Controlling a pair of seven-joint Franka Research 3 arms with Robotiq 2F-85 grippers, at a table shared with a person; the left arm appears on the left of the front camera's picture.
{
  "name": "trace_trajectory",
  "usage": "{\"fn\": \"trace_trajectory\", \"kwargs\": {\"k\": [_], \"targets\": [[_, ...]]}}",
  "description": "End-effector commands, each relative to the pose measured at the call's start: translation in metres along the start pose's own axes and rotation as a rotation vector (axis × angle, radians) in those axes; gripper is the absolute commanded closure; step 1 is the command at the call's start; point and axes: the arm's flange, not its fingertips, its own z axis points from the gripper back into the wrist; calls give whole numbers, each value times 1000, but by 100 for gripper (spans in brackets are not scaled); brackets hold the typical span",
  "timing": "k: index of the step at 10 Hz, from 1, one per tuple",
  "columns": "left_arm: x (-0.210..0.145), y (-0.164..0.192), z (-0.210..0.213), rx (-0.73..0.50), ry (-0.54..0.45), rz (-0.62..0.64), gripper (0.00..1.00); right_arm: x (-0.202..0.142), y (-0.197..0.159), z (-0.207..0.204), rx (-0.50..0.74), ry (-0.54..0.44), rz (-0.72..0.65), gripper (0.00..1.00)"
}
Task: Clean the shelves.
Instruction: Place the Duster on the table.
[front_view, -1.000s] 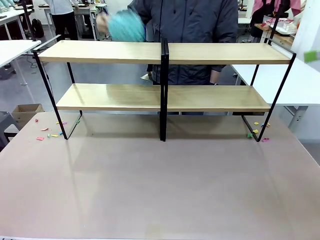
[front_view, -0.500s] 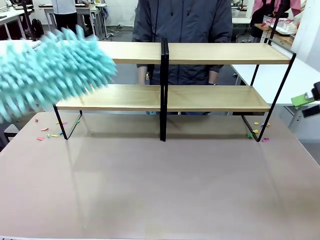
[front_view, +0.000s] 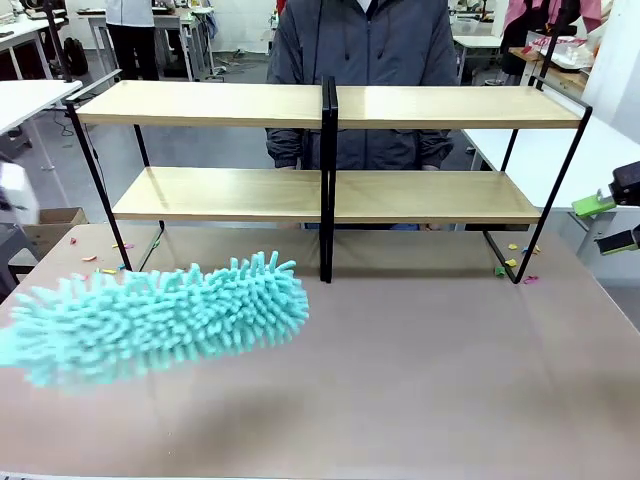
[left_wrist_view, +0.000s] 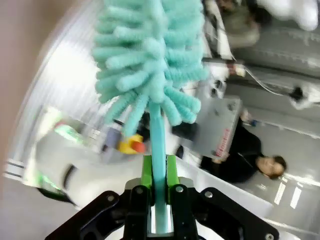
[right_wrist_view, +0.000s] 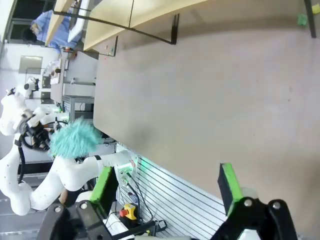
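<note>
the left pincer (left_wrist_view: 159, 200) is clamped tight on the thin teal handle of a fluffy turquoise microfibre duster (front_view: 160, 318), whose shaggy head juts straight out beyond its fingertips, low over the beige tabletop (front_view: 400, 380). past the duster head, at the tabletop's far side, stand the two-tier light-wood shelves in a thin black metal frame (front_view: 330, 190), well apart from it. the right pincer (right_wrist_view: 165, 192) has its green pads spread wide with nothing between them, above the tabletop's right side. a person in a dark grey jacket (front_view: 365, 60) stands behind the shelves.
</note>
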Motion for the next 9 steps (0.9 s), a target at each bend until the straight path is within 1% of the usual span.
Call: {"fn": "trace_trajectory", "kwargs": {"k": [1, 2, 3, 4, 5, 6, 7, 8, 9], "targets": [[24, 23, -15, 148, -21, 4, 87, 1, 1, 4, 22, -2, 32, 0], [28, 13, 6, 193, -95, 173, 87, 1, 1, 4, 22, -2, 32, 0], [15, 21, -10, 82, -12, 5, 87, 1, 1, 4, 22, -2, 32, 0], [15, 21, -10, 82, -12, 5, 87, 1, 1, 4, 22, -2, 32, 0], [27, 30, -8, 157, -42, 60, 87, 1, 1, 4, 22, -2, 32, 0], [45, 47, -15, 166, 190, -117, 87, 1, 1, 4, 22, -2, 32, 0], [70, 71, -21, 189, 275, -250, 87, 1, 1, 4, 22, -2, 32, 0], [89, 90, -20, 187, 257, -302, 87, 1, 1, 4, 22, -2, 32, 0], [100, 103, -18, 201, 227, -286, 87, 1, 1, 4, 22, -2, 32, 0]]}}
